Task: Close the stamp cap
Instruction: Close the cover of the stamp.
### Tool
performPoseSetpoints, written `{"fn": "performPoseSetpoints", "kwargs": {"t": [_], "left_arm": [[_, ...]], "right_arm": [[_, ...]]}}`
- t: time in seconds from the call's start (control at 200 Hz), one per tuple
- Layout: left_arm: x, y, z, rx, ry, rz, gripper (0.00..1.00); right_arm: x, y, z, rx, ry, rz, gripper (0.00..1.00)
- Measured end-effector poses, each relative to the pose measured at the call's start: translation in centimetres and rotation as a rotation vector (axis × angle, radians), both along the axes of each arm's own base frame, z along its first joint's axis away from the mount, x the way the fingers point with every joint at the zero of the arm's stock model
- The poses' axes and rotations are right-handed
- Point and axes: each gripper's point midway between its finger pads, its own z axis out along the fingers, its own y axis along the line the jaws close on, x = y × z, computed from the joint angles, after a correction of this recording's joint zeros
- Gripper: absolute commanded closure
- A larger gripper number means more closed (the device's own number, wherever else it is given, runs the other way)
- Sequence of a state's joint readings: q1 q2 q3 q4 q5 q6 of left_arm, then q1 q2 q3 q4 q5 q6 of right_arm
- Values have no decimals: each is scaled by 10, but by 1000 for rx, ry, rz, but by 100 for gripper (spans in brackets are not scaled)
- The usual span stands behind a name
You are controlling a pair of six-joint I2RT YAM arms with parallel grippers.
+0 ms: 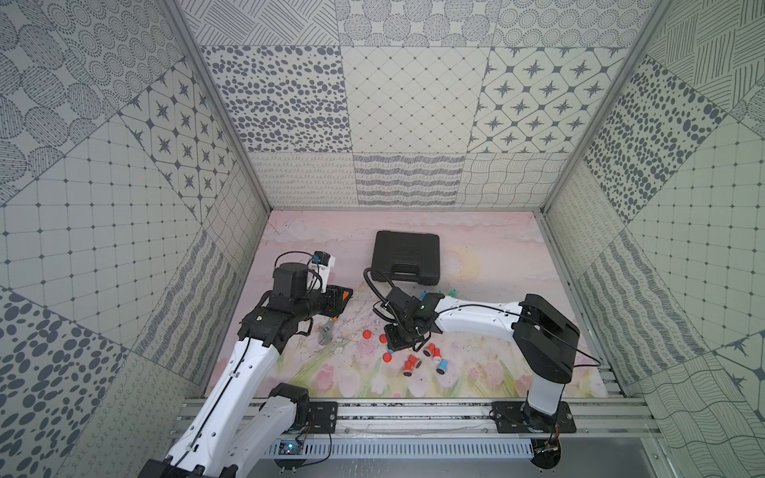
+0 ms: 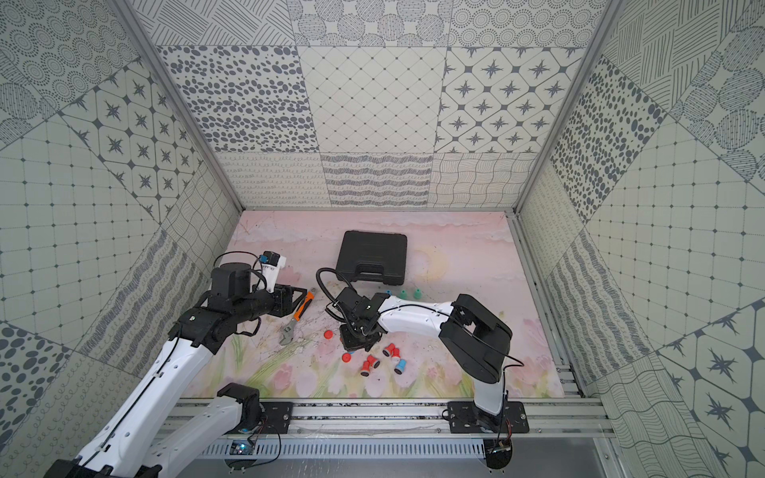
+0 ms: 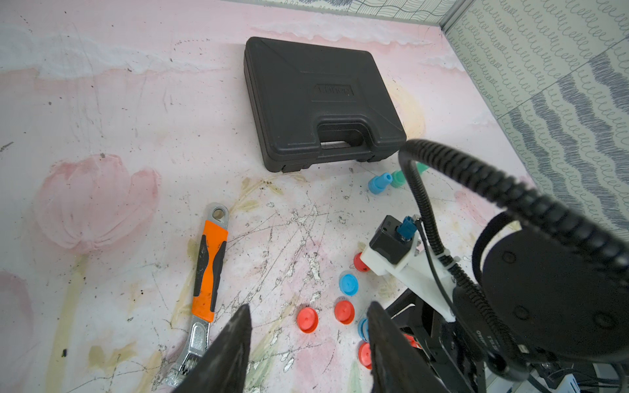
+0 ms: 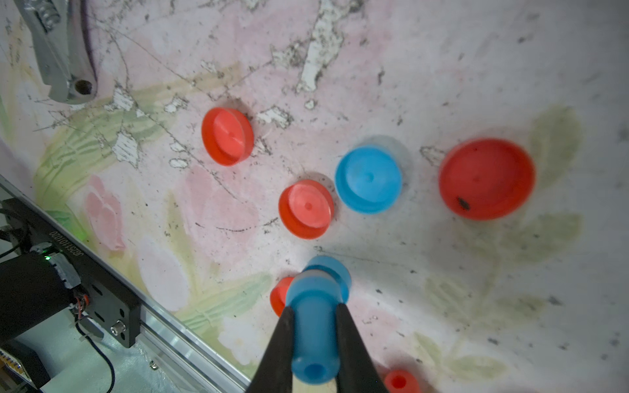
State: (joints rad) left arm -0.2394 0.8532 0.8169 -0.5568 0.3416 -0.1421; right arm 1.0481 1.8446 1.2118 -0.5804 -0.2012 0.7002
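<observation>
1. My right pincer [image 4: 315,310] is pinching a blue plastic stamp [image 4: 318,289] by its narrow stem, with the wide end pointing down toward the pink flower-printed table [image 4: 510,323].
2. The round blue plastic cap [image 4: 369,178] lies loose on the table, apart from the held stamp. It sits just beside one small red plastic cap [image 4: 306,209], with a larger red cap [image 4: 486,178] on its other side.
3. A third red cap [image 4: 228,136] lies nearer the silver head of the orange-handled adjustable wrench [image 3: 207,272].
4. My left pincer [image 3: 309,308] hangs above the table with its fingers spread and nothing between them.
5. The shut black plastic carry case [image 3: 320,98] has a raised nameplate [image 3: 335,90] on its lid, but I cannot read the lettering.
6. A black bracket [image 4: 102,299] by the rail carries a printed code, too blurred for me to read.
</observation>
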Motion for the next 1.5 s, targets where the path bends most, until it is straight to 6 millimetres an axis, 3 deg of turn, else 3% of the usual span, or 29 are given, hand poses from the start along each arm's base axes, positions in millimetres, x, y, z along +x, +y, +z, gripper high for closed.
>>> {"fn": "performPoseSetpoints", "kwargs": {"t": [0.62, 1.091, 1.371, 1.501], "left_arm": [[0, 0, 0, 9, -5, -8, 44], [0, 0, -1, 10, -3, -8, 44], [0, 0, -2, 10, -1, -8, 44], [0, 0, -1, 10, -1, -9, 44]], "right_arm": [[5, -17, -7, -121, -56, 11, 100], [2, -14, -13, -325, -196, 117, 100], [7, -16, -8, -256, -173, 89, 100], [20, -33, -3, -236, -129, 31, 100]]}}
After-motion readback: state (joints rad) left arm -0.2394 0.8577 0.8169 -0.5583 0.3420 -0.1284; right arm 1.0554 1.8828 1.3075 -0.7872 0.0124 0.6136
